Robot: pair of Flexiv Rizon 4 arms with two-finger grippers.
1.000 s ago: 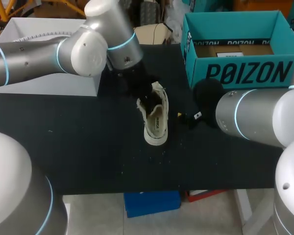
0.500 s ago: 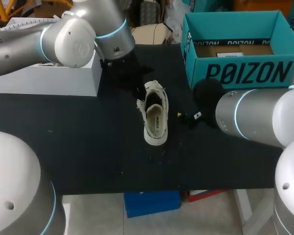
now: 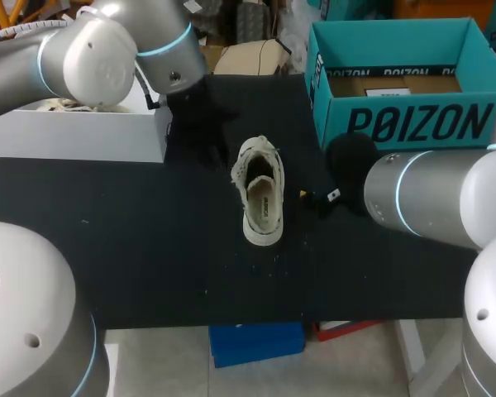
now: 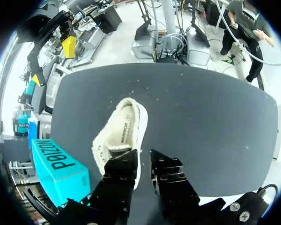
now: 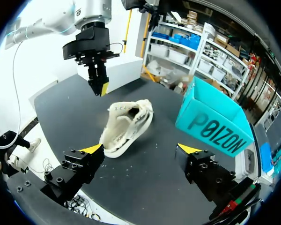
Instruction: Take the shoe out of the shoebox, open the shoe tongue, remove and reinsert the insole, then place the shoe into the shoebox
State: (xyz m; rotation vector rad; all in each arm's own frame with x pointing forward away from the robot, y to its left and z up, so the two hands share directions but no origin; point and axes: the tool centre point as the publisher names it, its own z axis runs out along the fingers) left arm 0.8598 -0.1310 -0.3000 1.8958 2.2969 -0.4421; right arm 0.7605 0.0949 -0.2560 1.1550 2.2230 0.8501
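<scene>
One cream shoe [image 3: 260, 192] upright on the black table [image 3: 132, 240], outside the one open teal shoebox [image 3: 413, 122], one white box [image 3: 83, 136] opposite, two grippers, left gripper [image 4: 144, 159] fingers together, empty, near the shoe's toe, right gripper [image 5: 140, 149] spread wide, empty, shoe ahead.

The right gripper [image 5: 140, 149] has its fingers spread wide, with nothing between them. A cream shoe [image 5: 126, 124] lies on the black table [image 5: 65, 108] ahead of the gripper, its opening facing up. The left gripper [image 5: 100, 89] hangs above the table just beyond the shoe. A teal shoebox [image 5: 213, 124] stands beside the shoe. A white box [image 5: 119, 70] sits behind it.
</scene>
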